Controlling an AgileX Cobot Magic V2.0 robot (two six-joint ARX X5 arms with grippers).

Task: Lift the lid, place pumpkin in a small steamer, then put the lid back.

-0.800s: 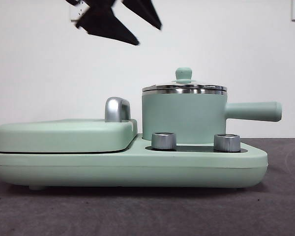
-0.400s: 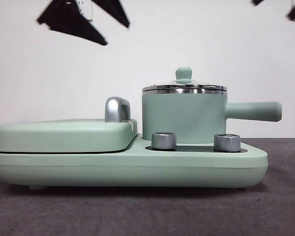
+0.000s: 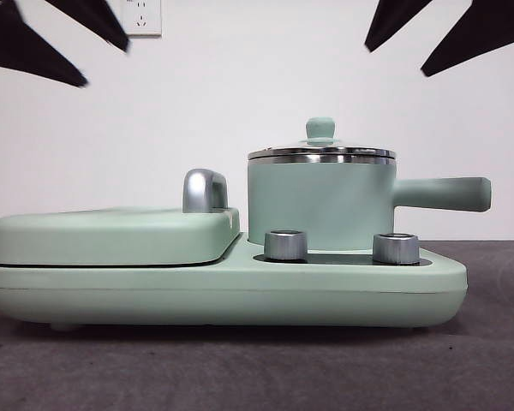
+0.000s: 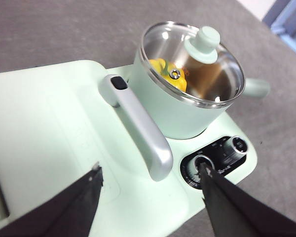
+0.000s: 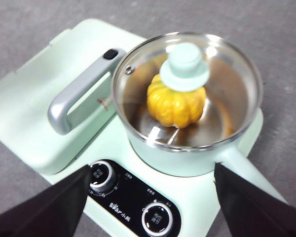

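Grey table point(image 3: 497, 360) and a white wall frame a mint-green cooker point(image 3: 240, 287) with a flat griddle cover point(image 3: 111, 235), a steel handle point(image 3: 204, 190) and two knobs point(image 3: 285, 245). On it stands the steamer point(image 3: 321, 205), lid point(image 5: 187, 89) seated on its rim, with the pumpkin point(image 5: 177, 106) inside under the glass. Left gripper point(image 4: 150, 182) and right gripper point(image 5: 150, 185) hang high above, jaws spread wide, holding nothing.
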